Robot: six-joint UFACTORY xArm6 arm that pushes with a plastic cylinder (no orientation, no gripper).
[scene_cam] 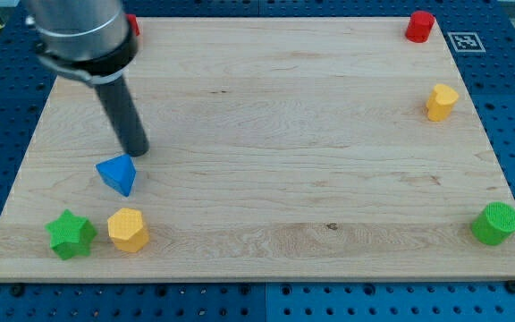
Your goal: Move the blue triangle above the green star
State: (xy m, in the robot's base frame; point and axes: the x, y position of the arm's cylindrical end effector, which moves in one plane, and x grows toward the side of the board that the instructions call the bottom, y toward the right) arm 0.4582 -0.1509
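Nearest the view's bottom edge, on the left of the wooden board (pixel 266 134), sits the green star (pixel 70 234), close to the board's lower left corner. Just beside it to the view's right stands a yellow block (pixel 129 229), roughly six-sided, with a narrow gap between the two.

A little farther up lies the blue triangle (pixel 118 173), above the yellow block and up and to the right of the green star, apart from both. It is not straight above the star but offset toward the view's right.

Just beyond the triangle, my tip (pixel 137 150) rests on the board close to the triangle's upper right side; whether it touches the block cannot be told. The dark rod rises from it toward the view's upper left into the arm's grey body. There are no fingers on this rod, so there is nothing to spread or pinch.

On the far right, a green cylinder (pixel 495 223) stands near the lower right corner. Higher up along the right side is a second yellow block (pixel 442 102), and at the upper right corner a red block (pixel 419 26). A sliver of another red block (pixel 133 24) shows behind the arm near the upper left corner.
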